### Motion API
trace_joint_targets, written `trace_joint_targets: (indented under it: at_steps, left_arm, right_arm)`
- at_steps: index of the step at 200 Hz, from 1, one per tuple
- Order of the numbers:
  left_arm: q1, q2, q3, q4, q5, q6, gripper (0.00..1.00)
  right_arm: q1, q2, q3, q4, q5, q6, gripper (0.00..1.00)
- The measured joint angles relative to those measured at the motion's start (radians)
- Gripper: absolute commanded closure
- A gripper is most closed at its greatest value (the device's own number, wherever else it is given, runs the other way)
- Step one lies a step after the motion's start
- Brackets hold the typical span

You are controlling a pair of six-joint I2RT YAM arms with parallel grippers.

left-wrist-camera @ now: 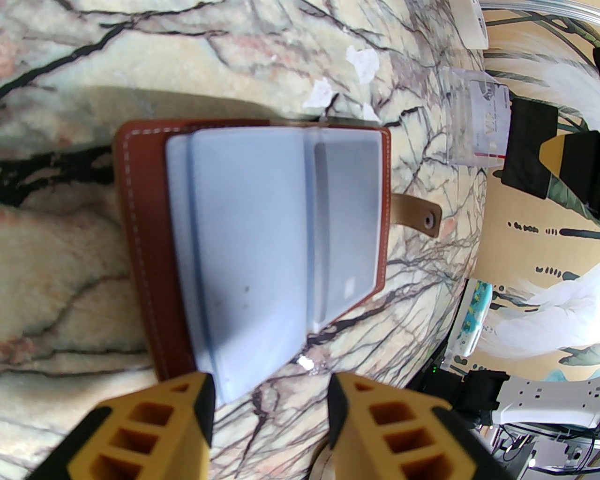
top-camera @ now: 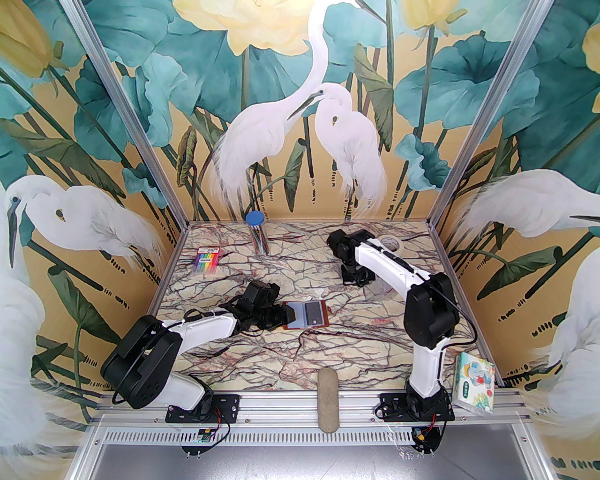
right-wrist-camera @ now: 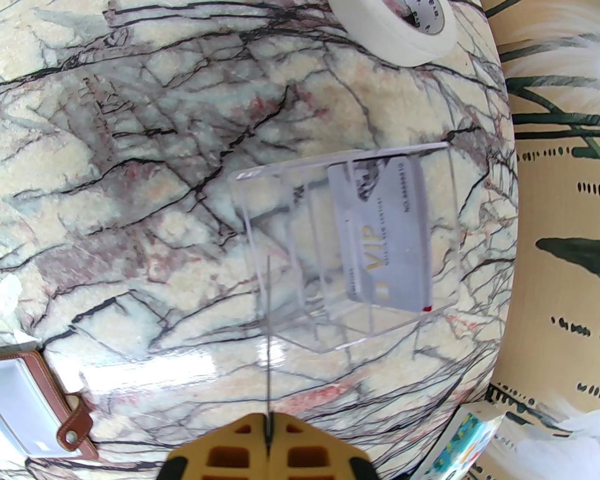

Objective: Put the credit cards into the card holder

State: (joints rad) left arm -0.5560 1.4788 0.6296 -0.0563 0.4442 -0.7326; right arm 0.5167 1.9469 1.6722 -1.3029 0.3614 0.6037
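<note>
The card holder [left-wrist-camera: 140, 234] lies open on the table [left-wrist-camera: 70, 281] just ahead of the left fingers [left-wrist-camera: 187, 412]. The lower corner of its nearest pale blue sleeve [left-wrist-camera: 248, 243] reaches into the gap between them, close by one fingertip; whether it touches cannot be told. Those fingers stand partly apart and grip nothing. There is one card holder, its snap tab [left-wrist-camera: 417, 218] lying flat on the table on the side away from the sleeves' fold. Three credit cards can be counted. A dark card [top-camera: 315, 313] sits inside the holder's right-hand sleeve. A grey VIP card [right-wrist-camera: 379, 234] leans in a clear stand [right-wrist-camera: 262, 225]. A third card [right-wrist-camera: 268, 328], seen edge-on as a thin line, is held by the right fingers [right-wrist-camera: 243, 440], which are pressed together on its near end. That card juts straight out from the fingertips over the table, in front of the clear stand and apart from the card holder. One roll of white tape [right-wrist-camera: 398, 28] lies beyond the stand.
</note>
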Motion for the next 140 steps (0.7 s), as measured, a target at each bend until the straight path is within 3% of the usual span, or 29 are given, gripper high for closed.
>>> trace_joint_targets:
  at_steps: [37,75,140]
  left_arm:
    - [0.0,-0.038,-0.001,-0.024,-0.008,0.002,0.54]
    - [0.0,-0.06,-0.001,-0.042,-0.017,0.013,0.55]
    - [0.0,-0.065,0.001,-0.07,-0.013,0.031,0.62]
  right_arm:
    - [0.036,-0.032,-0.058,0.074,-0.055,0.006,1.0]
    - [0.041,-0.181,-0.208,0.2,-0.193,-0.007,1.0]
    - [0.04,-0.311,-0.364,0.436,-0.554,-0.108,1.0]
